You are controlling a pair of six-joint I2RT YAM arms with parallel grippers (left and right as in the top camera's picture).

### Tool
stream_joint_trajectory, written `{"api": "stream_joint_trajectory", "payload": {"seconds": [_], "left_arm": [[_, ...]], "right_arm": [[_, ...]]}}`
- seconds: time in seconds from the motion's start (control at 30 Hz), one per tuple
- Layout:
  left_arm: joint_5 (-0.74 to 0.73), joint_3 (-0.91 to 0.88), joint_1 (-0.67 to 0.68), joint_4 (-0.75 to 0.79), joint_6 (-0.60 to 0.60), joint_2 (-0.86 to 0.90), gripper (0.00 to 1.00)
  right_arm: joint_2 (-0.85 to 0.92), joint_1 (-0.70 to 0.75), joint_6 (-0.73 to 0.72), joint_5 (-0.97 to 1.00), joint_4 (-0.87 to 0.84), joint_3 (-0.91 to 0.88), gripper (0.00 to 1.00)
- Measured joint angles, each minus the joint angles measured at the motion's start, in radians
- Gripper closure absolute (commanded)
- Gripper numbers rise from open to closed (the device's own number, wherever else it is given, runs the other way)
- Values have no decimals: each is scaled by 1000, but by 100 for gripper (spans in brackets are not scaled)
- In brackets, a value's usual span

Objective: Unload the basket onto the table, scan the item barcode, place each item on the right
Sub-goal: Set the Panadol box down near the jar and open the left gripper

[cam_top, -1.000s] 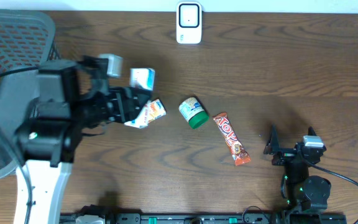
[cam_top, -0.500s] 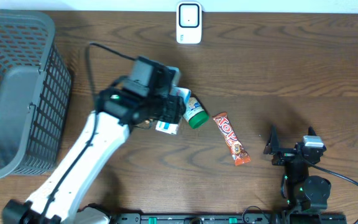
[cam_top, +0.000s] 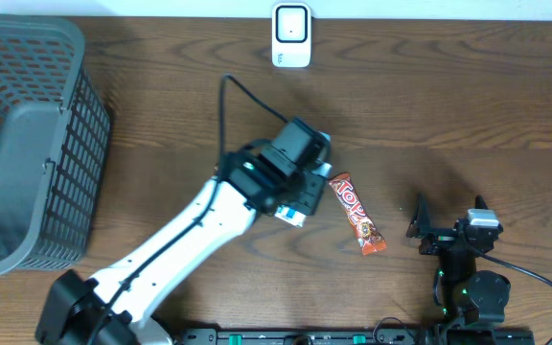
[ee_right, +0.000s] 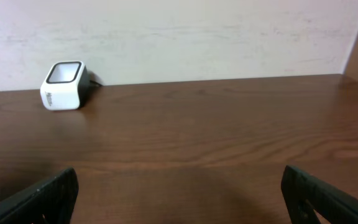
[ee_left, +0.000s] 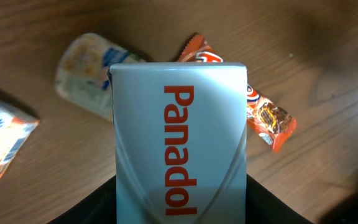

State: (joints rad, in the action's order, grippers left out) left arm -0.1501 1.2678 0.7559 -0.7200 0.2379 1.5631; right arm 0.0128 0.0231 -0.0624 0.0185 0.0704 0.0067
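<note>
Gripping Panadol box (ee_left: pixel 180 149), left gripper (cam_top: pixel 300 187) sat part-closed; right gripper (ee_right: pixel 179 198) gaped empty. One each: candy bar (cam_top: pixel 357 214), tub (ee_left: pixel 86 74), packet (ee_left: pixel 2 140), scanner (cam_top: pixel 291 35), basket (cam_top: pixel 27 57).

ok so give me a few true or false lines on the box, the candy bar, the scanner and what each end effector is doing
1. The left end effector grips a Panadol box. True.
2. The candy bar lies inside the basket. False: it lies on the table, just right of the held box and far from the basket.
3. The right end effector is open and holds nothing. True.
4. The scanner stands at the near edge beside the right arm. False: it stands at the far edge of the table, about midway along it.
</note>
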Motion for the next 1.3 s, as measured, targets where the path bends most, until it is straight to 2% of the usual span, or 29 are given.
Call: {"api": "stream_joint_trajectory", "payload": {"seconds": [0.2, 0.5, 0.8, 1.13, 1.3], "left_arm": [[195, 0, 81, 16, 18, 83, 44], [488, 0, 119, 22, 4, 257, 45], [747, 0, 240, 3, -9, 274, 45], [893, 0, 292, -21, -10, 274, 45], [930, 0, 292, -16, -10, 274, 45]], "right_arm": [[0, 0, 0, 1, -1, 0, 1], [0, 0, 0, 5, -1, 0, 1], [0, 0, -12, 3, 0, 0, 1], [0, 0, -203, -9, 0, 0, 1], [0, 0, -246, -131, -10, 0, 1]]}}
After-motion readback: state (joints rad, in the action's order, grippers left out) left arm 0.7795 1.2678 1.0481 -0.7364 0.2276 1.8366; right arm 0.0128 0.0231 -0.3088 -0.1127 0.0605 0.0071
